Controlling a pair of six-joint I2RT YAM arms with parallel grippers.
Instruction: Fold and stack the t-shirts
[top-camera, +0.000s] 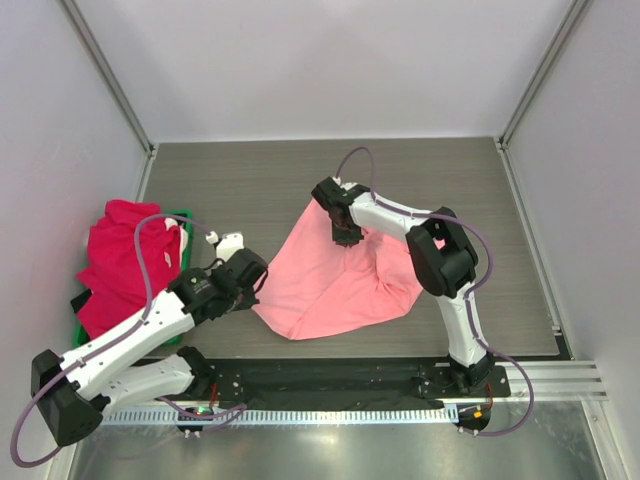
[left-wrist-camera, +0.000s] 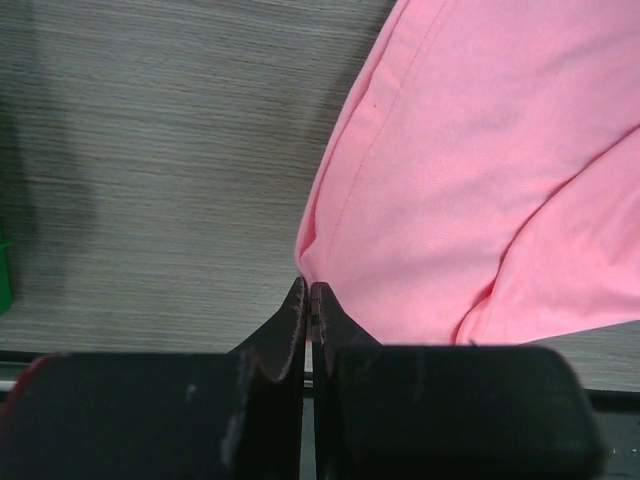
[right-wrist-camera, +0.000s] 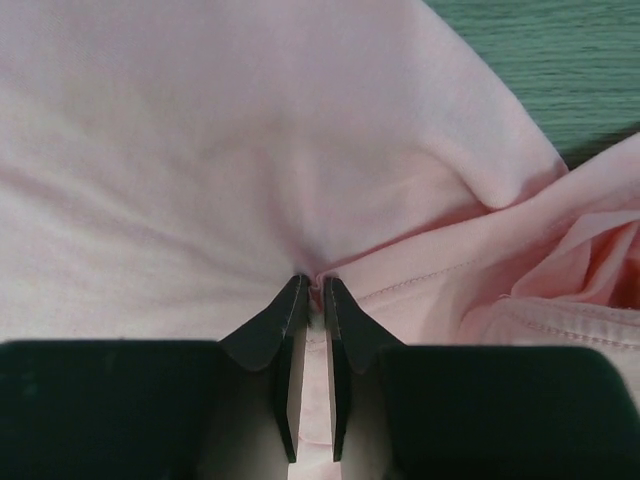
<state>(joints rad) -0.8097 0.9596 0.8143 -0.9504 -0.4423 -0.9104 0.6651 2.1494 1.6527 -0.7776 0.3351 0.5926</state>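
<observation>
Right wrist view: right jaws clamp the pink t-shirt (right-wrist-camera: 250, 150); left wrist view: left jaws together beside its edge.

No readable text, labels, brands or numbers appear anywhere.

Bright, even light; soft shadows; sharp focus.

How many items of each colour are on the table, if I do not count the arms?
pink t-shirt: 1
crimson heap of cloth: 1 (the number of shirts in it cannot be told)
green tray: 1
Total: 3
</observation>
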